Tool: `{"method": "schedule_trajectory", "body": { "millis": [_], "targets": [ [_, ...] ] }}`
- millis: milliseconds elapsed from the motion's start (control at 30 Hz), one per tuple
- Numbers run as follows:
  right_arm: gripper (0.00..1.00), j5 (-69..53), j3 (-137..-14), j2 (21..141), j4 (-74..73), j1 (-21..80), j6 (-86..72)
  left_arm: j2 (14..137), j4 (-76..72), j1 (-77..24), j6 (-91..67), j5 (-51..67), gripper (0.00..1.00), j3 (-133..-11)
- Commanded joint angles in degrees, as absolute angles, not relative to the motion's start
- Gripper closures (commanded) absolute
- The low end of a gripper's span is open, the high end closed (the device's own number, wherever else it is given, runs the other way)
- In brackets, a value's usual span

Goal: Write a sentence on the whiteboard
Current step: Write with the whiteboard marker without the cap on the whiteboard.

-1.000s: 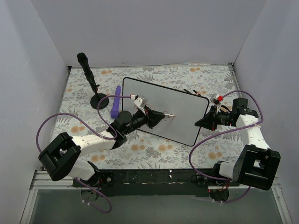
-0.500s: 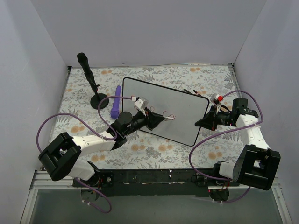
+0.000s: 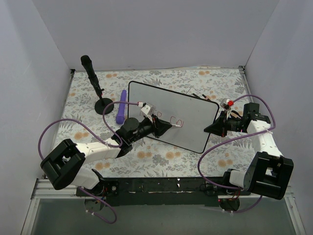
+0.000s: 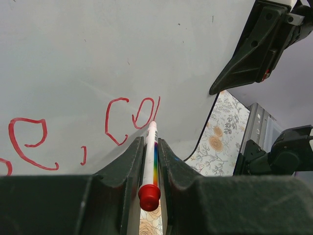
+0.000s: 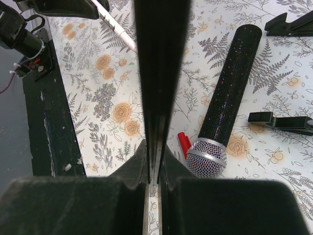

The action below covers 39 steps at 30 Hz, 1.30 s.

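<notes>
Pinching the marker (image 4: 150,152) lengthwise between its pressed-in jaws, the left gripper (image 4: 149,143) holds the tip against the whiteboard (image 4: 98,49), right at the foot of an upright red stroke. Just beyond the tip runs the sentence (image 4: 122,120), thin red letters reading roughly "e, co" at this point. Across the board, the right gripper (image 5: 154,152) has its jaws squeezed onto the black rim midway along the right-hand edge, steadying the board over the floral tablecloth (image 3: 161,159) in mid-table. As I judge it, three things could go wrong. The round marker could twist or slide back in that narrow pinch under writing pressure, thinning the line. The fingers, riding low over the surface, could smear wet ink. If the rim grip slips, the board would shift and the letters would go crooked.
</notes>
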<state>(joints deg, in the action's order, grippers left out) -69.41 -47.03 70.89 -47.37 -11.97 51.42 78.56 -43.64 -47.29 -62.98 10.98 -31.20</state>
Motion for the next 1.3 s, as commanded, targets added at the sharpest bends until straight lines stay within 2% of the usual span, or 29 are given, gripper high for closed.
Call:
{"method": "schedule_trajectory", "body": {
  "millis": [0, 1267],
  "targets": [
    [0.99, -67.3, -47.8, 70.5, -46.8, -11.3, 53.6, 78.5, -43.2, -47.3, -61.9, 9.6, 1.00, -31.8],
    [0.99, -67.4, -47.8, 70.5, -46.8, -11.4, 53.6, 75.7, -40.0, -47.3, -58.6, 8.1, 1.00, -37.3]
  ]
}}
